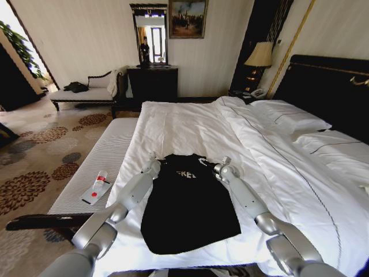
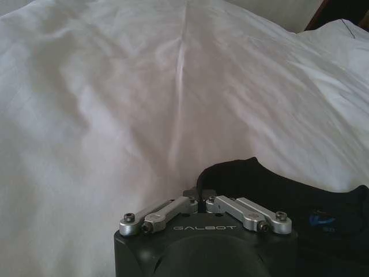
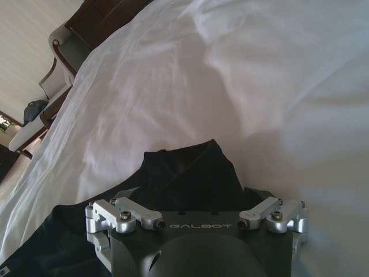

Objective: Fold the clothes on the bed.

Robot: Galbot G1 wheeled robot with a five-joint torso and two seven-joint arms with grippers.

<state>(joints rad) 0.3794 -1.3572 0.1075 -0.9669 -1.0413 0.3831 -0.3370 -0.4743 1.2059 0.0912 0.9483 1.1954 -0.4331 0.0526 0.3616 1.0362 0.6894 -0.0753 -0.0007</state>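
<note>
The clothes are one black T-shirt (image 1: 187, 205) lying flat on the white duvet of the bed (image 1: 190, 124), collar away from me, with part of its white lettering showing. My left gripper (image 1: 153, 165) is at the shirt's left shoulder. In the left wrist view it (image 2: 200, 195) is shut, with a raised fold of the black cloth (image 2: 242, 176) at its tips. At the right shoulder, my right gripper (image 1: 222, 168) stands open. In the right wrist view its jaws (image 3: 196, 199) are spread wide over a peak of the black cloth (image 3: 193, 167).
A grey-white striped bench (image 1: 112, 147) runs along the bed's left side, with a small bottle (image 1: 100, 182) on it. White pillows (image 1: 288, 115) and a dark headboard (image 1: 323, 86) are at the far right. Patterned carpet (image 1: 40, 156) lies to the left.
</note>
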